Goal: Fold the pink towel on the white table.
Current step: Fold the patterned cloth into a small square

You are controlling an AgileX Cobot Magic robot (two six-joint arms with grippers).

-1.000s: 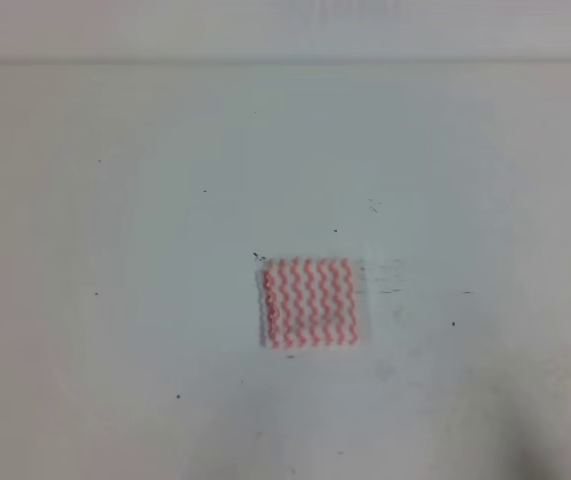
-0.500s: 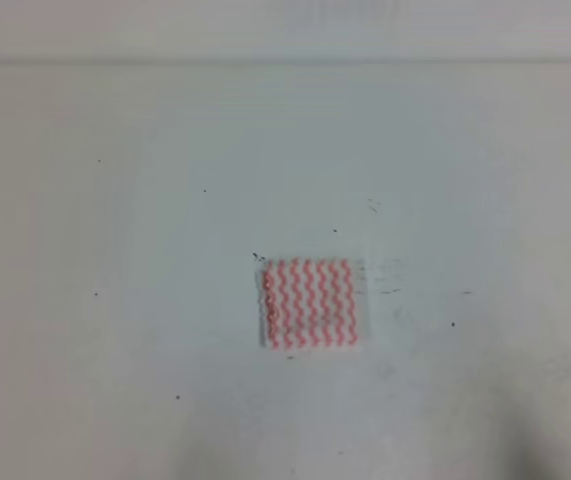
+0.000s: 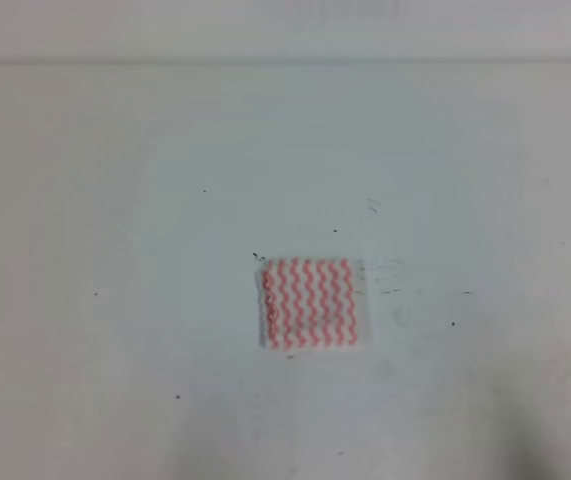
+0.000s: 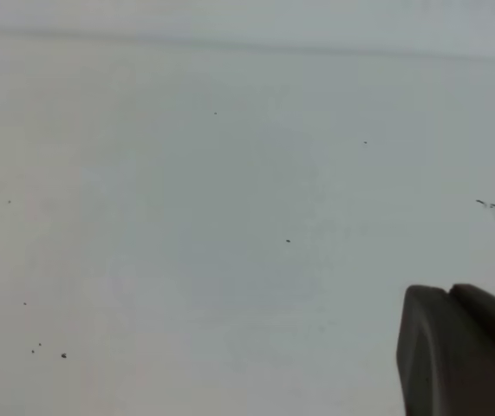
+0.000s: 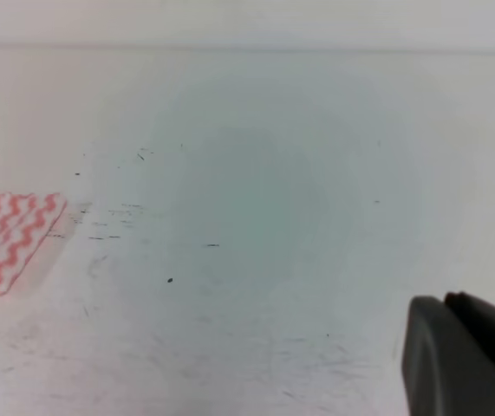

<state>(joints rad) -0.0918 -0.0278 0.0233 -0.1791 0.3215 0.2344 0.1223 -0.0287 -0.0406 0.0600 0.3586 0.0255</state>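
Grippers: left [image 4: 459,351] and right [image 5: 464,355] show only dark corners, aperture unreadable, holding nothing visible; towel [image 3: 310,303] flat on table [image 3: 115,250].

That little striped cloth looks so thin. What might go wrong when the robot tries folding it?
The pink towel lies flat on the white table, so a hand may scrape the surface or miss its thin edge. Both hands are far off it and would probably need a long, accurate reach; the cloth may slide when pinched.
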